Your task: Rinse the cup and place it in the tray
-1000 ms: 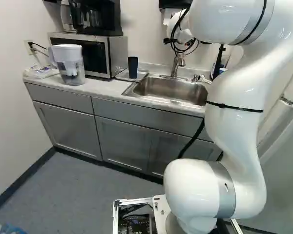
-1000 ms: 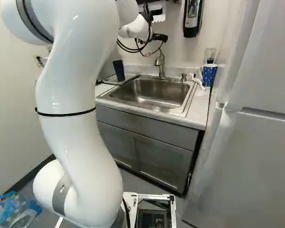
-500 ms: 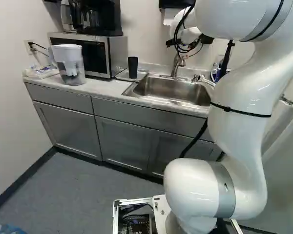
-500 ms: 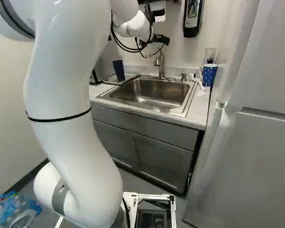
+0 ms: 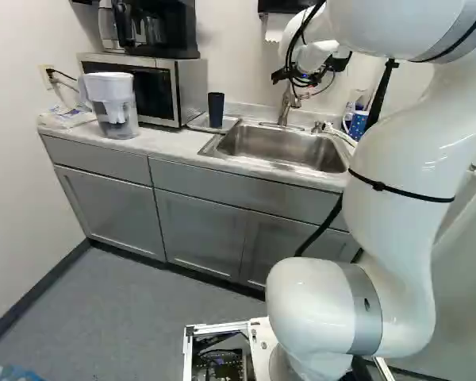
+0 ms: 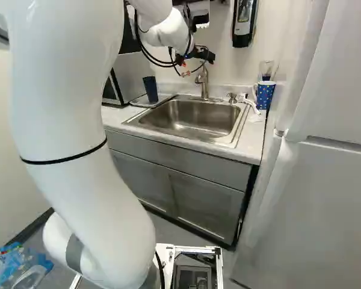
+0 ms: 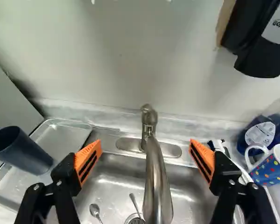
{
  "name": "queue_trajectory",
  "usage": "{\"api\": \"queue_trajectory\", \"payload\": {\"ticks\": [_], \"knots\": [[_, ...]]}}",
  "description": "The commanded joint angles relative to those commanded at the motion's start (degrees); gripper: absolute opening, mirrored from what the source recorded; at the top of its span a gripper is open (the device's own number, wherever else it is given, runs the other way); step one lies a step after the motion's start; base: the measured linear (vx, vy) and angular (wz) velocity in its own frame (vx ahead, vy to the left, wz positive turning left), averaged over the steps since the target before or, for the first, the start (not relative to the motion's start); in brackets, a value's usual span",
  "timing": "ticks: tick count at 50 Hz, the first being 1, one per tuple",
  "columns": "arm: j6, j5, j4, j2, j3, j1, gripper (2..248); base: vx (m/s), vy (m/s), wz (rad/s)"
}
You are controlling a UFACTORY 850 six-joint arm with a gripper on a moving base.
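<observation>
— Pale wall (image 7: 121, 70) behind, light table (image 6: 251, 141) in front, steel sink (image 6: 192, 120) set into it. And the tumbler (image 7: 21, 149)?

— Upright in the metal tray (image 7: 65, 135), just beside the sink. On the opposite side, a polka-dot mug (image 7: 273, 168) on the table.

— Tumbler or mug for the rinsing?

— Probably the tumbler, judging by its place in the tray. Impossible to tell whether rinsed or dry.

— And the pincer (image 7: 145, 143)?

— Spread wide, with nothing gripped. One orange pad (image 7: 88, 161) to each side of the faucet (image 7: 157, 186) in the wrist view, and close to the spout in both base views.

— So, near the end?

— Likely, with perhaps only the faucet to see to. No stream in sight, but hard to rule out from here.

— How to do that well?

— Check for water first. Then centre on the handle, not on the curved neck, and come in slowly with equal room on both sides. Push or pinch lightly; expect slick, stiff metal. Stop at any swing of the spout.

— And with the faucet already off?

— Straight up and back, pads wide, for fear of hooking the neck. No sweep toward the tray, either: too easy to tip a light, tall tumbler. No need to bother with the spoons (image 7: 94, 210) down in the sink.
</observation>
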Motion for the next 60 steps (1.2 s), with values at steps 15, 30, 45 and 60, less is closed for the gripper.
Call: {"api": "queue_trajectory", "payload": {"ticks": [15,30,45,60], "knots": [[0.0,-3.9,0.0,3.3,3.5,-0.4,247,0.000,0.000,0.000],[0.0,-8.1,0.0,6.7,7.1,-0.9,247,0.000,0.000,0.000],[0.0,-12.7,0.0,10.1,10.6,-1.3,247,0.000,0.000,0.000],[0.0,-17.2,0.0,13.1,13.5,-1.8,247,0.000,0.000,0.000]]}}
